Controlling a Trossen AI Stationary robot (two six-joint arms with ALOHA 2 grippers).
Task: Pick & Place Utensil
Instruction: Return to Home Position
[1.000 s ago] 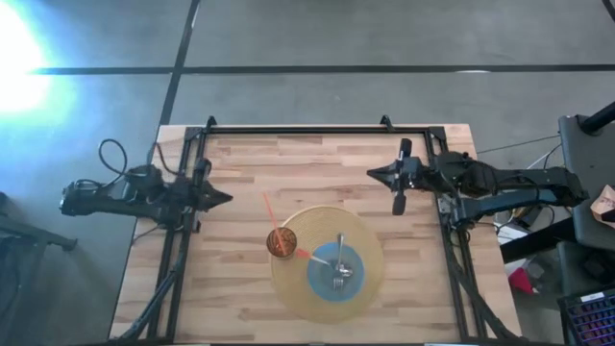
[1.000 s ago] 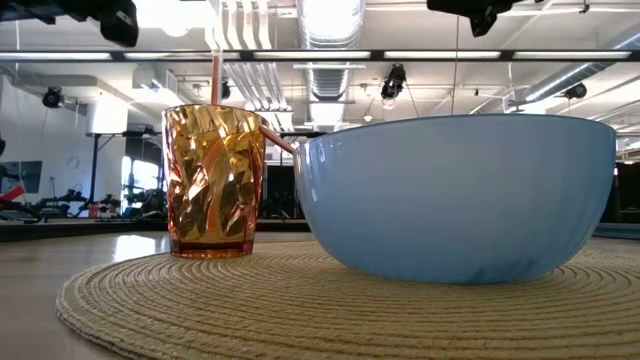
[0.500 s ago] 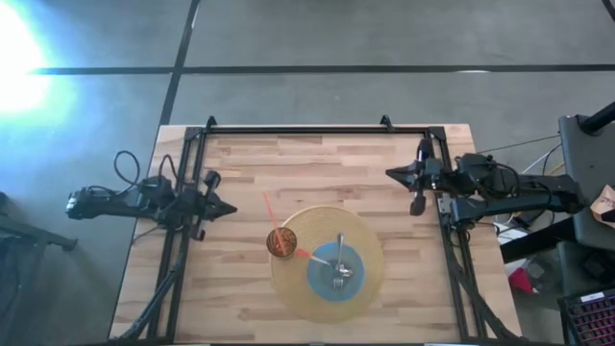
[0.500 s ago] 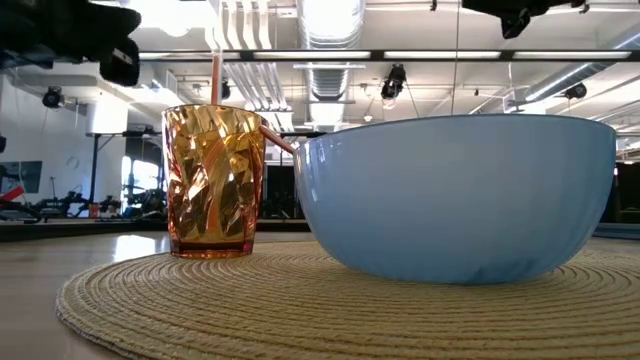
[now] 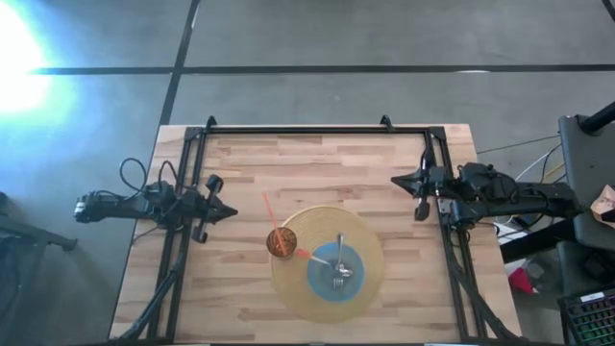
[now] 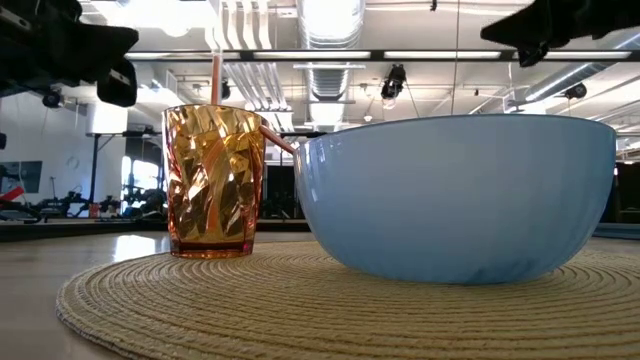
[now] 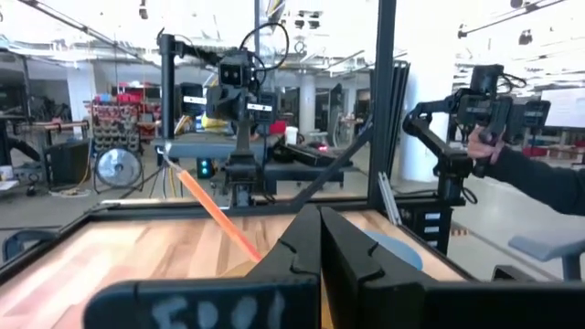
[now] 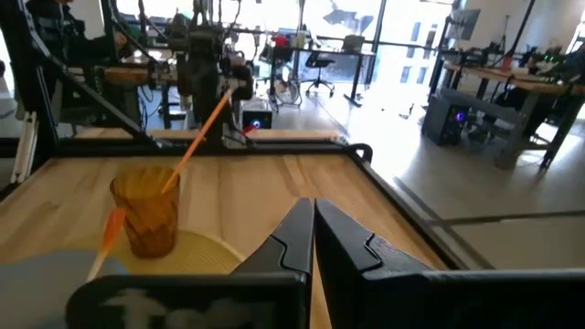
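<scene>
High view: left gripper [image 5: 227,210] closed and empty, well left of the brown mat [image 5: 370,240]. Right gripper [image 5: 397,180] closed and empty, off the mat's far-right side. On the mat: orange cup [image 5: 281,242] at the left edge with orange straw [image 5: 270,213] leaning out. Blue bowl [image 5: 317,280] near mat centre holds orange spoon [image 5: 309,257], with silver fork [image 5: 339,264] to its right.

Low view: cup [image 6: 213,180] and bowl [image 6: 460,195] just beside each other on the mat [image 6: 250,300].

Left wrist view: fingers [image 7: 302,251] pressed together, nothing between.

Right wrist view: fingers [image 8: 297,233] together, nothing held.
</scene>
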